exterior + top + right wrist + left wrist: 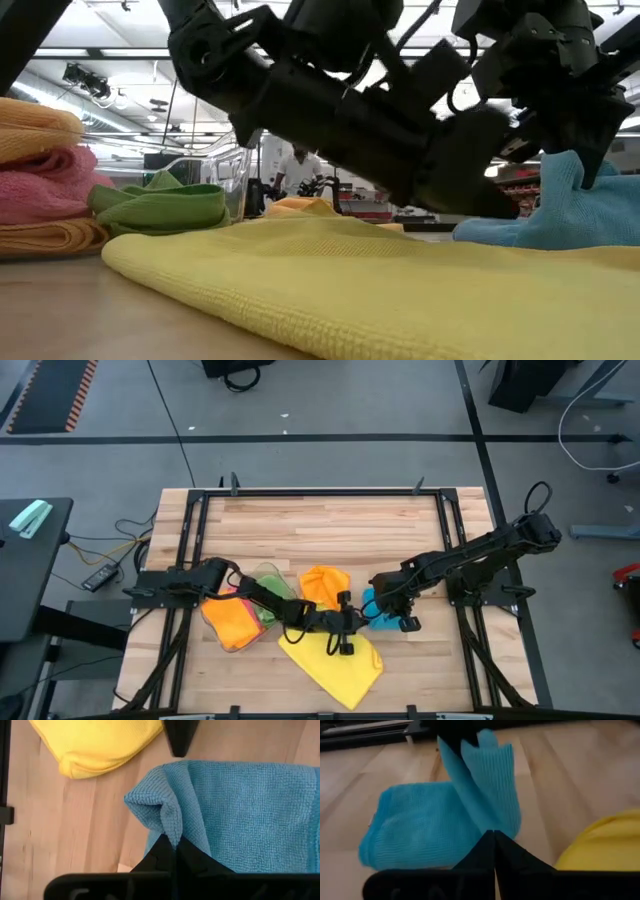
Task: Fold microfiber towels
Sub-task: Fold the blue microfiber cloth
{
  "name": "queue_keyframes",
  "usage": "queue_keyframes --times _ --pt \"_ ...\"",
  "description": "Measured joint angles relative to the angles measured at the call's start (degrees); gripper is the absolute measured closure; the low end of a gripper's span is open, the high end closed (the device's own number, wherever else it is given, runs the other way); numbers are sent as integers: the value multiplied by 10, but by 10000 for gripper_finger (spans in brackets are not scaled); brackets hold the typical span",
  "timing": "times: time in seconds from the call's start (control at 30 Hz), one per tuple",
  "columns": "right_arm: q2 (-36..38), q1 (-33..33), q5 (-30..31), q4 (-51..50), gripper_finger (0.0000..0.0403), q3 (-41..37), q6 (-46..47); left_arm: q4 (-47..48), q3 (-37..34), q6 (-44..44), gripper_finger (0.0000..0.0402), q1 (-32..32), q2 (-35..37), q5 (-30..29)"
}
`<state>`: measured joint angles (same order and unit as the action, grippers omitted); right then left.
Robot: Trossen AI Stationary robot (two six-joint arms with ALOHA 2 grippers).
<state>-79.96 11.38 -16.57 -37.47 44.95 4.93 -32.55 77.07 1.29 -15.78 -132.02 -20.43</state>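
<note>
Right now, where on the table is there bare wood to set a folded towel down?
The far half of the table is bare wood, beyond the towels. The near middle is crowded: yellow towel, blue towel pinched by the right gripper, orange towel, left gripper, and the folded stack at left.

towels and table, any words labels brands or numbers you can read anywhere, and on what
None can be read.
The blue towel, the yellow towel, the orange towel and the green towel carry no visible tag or print.
The wooden table bears no marking.
The right gripper, pinching a fold of the blue towel, shows no lettering.
Bright signs in the room behind, in the low view, are too blurred to read.
</note>
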Motion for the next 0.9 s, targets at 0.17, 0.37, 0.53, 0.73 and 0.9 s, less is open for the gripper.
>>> queue_keyframes --times 0.17,0.37,0.53,0.73,0.9 --pt "0 0 0 3 397 0 2 0 28 54 381 10 -32 -4" --pt "0 0 -3 10 397 0 7 24 32 55 395 7 -36 -19" --pt "0 0 -4 11 397 0 5 29 33 24 386 3 -35 17" --pt "0 0 -15 8 397 26 0 38 33 0 391 4 -35 16" --pt "-4 -11 -7 29 397 23 -25 44 34 -8 392 4 -34 16"
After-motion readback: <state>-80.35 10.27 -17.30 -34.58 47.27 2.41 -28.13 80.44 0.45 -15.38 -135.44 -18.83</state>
